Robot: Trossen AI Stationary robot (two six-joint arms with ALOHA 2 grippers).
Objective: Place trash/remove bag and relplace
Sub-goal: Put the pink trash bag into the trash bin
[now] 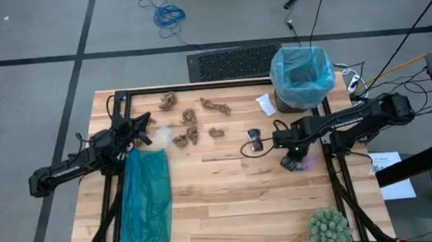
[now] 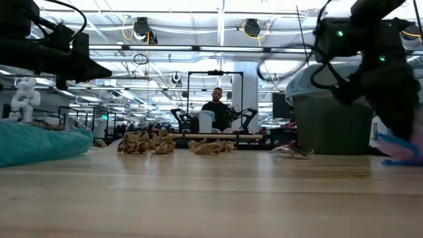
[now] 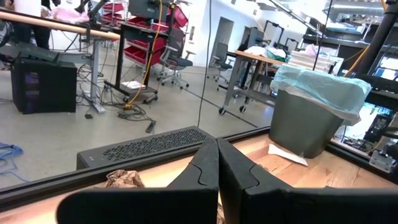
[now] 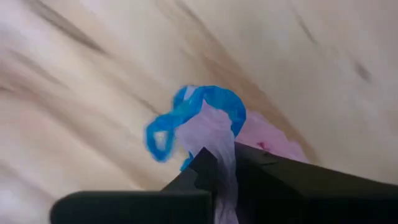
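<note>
From above, the wooden table [image 1: 230,197] carries brown crumpled scraps [image 1: 193,123] scattered across its far middle, a white paper wad [image 1: 266,104] near the dark bin [image 1: 300,91], and a small dark wrapper [image 1: 254,139] just left of the right arm. The bin stands at the far right corner, lined with the pale blue bag [image 1: 302,74]. A teal-green plastic bag [image 1: 146,200] lies along the left side, a spiky green ball [image 1: 330,229] at the near right corner. The left gripper [image 1: 146,134] hovers by the scraps; the right gripper [image 1: 292,161] holds a small pinkish-blue wad [image 1: 295,163] above the wood.

At table level, the scraps [image 2: 147,142] sit mid-distance, the bin [image 2: 332,122] at right, and a person [image 2: 217,109] sits far behind.

The left wrist view shows the left fingers [image 3: 205,174] pressed together on nothing, the lined bin [image 3: 311,115] beyond.

The right wrist view shows the right fingers [image 4: 205,168] clenched on a pale pink and blue plastic wad [image 4: 208,127]
</note>
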